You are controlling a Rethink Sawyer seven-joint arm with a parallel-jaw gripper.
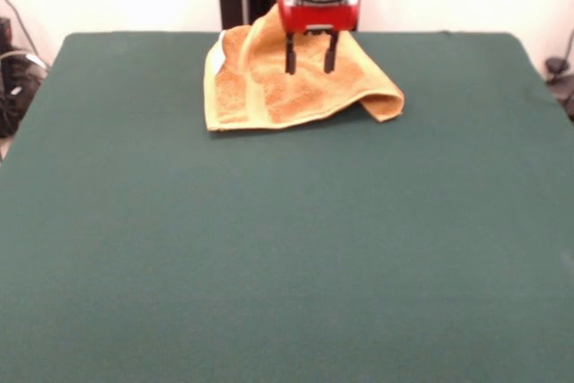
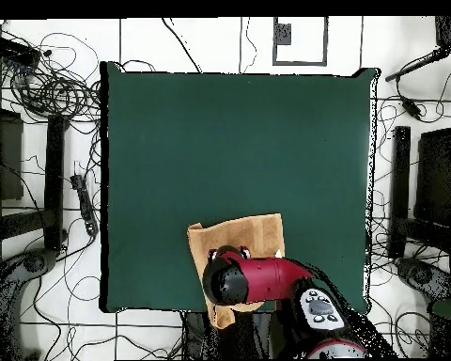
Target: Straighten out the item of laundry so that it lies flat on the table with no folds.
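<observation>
Right now the main risk is a bad pick: the claw (image 1: pixel 310 53) hangs over the middle of the towel (image 1: pixel 287 82), fingers parted and holding nothing, so closing there would likely pinch several layers at once and lift the whole bundle instead of opening it. Dragging from the centre could also bunch the cloth tighter, or slide it off the robot-side edge of the bench (image 1: pixel 269 248), since the towel sits close to that edge and in the overhead view part of it seems to reach the rim under the arm (image 2: pixel 262 279); can't tell exactly, arm hides it. Better bet looks like a free corner. Towel look: orange-yellow terry, folded over itself, not flat. In the front view one side lies as a doubled flat slab with a paler woven band, a white tag (image 1: pixel 216 58) showing on that side's edge; the other side is humped, with a corner curled under into a rounded lip. Rest of the bench is bare green cloth.
</observation>
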